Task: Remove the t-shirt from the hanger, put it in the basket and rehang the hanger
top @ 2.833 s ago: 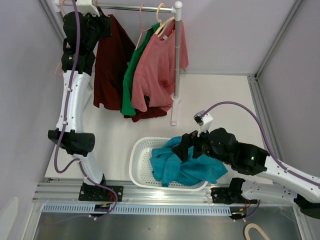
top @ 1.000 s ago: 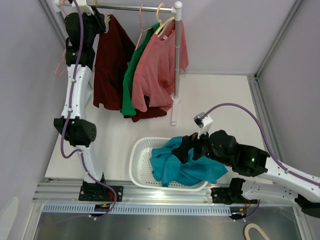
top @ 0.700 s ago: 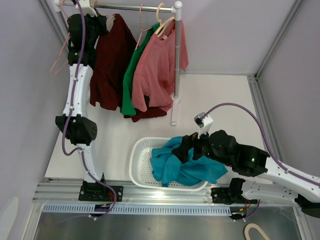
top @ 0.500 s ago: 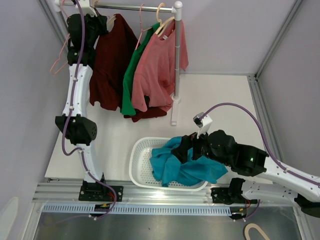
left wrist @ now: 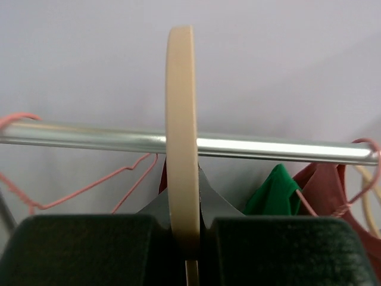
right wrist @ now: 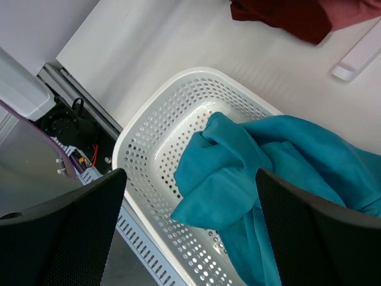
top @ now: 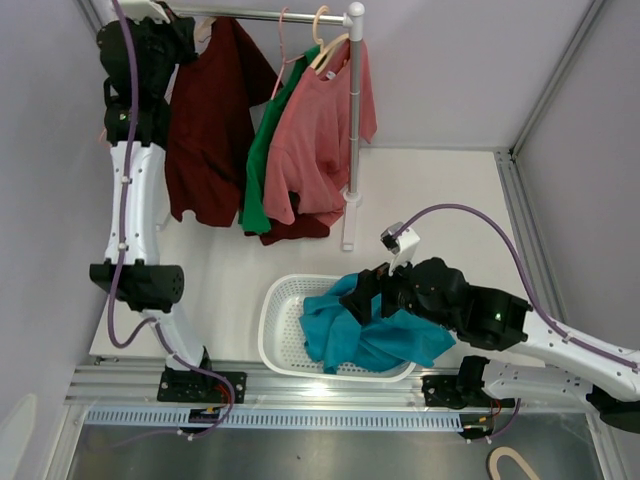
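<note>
A dark red t-shirt hangs on a beige wooden hanger at the left end of the metal rail. My left gripper is shut on the hanger's hook, which crosses in front of the rail in the left wrist view; the gripper pinches the hook at its base. My right gripper is open and empty, hovering over a teal shirt in the white basket. The teal shirt lies below the open jaws of the right gripper.
A green shirt and a pink shirt hang further right on the rail, beside the white rack post. Empty pink wire hangers hang at the rail's left. Grey walls enclose the table. The basket rim is near the front rail.
My left arm has swung to the left, carrying the hanger and dark red t-shirt leftward, away from the green shirt. The right arm has barely shifted.
</note>
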Controlling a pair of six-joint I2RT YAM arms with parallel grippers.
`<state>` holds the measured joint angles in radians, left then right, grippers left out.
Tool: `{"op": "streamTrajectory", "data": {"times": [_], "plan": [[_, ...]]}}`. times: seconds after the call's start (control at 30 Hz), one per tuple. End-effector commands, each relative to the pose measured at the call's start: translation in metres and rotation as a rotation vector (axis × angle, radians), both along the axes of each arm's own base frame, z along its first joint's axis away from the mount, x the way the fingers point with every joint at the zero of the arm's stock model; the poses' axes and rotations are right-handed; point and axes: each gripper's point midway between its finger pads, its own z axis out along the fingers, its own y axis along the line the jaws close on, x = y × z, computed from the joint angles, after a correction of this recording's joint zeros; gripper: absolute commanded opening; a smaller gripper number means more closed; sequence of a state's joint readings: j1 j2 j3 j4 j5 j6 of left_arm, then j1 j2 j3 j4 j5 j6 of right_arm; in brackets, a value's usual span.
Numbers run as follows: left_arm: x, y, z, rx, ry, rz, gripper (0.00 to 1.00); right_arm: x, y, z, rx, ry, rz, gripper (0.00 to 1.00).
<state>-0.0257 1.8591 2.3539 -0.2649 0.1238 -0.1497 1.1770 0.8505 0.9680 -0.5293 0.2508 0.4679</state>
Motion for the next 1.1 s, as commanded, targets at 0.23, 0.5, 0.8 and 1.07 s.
{"op": "streamTrajectory", "data": {"times": [0.23, 0.5, 0.8, 1.07], "plan": [[-0.060, 0.007, 0.031, -0.073, -0.008, 0.075, 0.01, 0.012, 0.021, 0.057, 0.110, -0.145, 0.026, 0.95], [-0.100, 0.021, -0.003, -0.084, 0.107, 0.325, 0.01, 0.008, 0.080, 0.094, 0.229, -0.343, 0.194, 1.00], [-0.182, 0.053, -0.037, -0.222, 0.232, 0.569, 0.01, -0.004, 0.155, 0.123, 0.380, -0.459, 0.349, 0.99], [-0.211, 0.065, -0.056, -0.182, 0.248, 0.621, 0.01, -0.007, 0.226, 0.153, 0.446, -0.542, 0.437, 0.99]]}}
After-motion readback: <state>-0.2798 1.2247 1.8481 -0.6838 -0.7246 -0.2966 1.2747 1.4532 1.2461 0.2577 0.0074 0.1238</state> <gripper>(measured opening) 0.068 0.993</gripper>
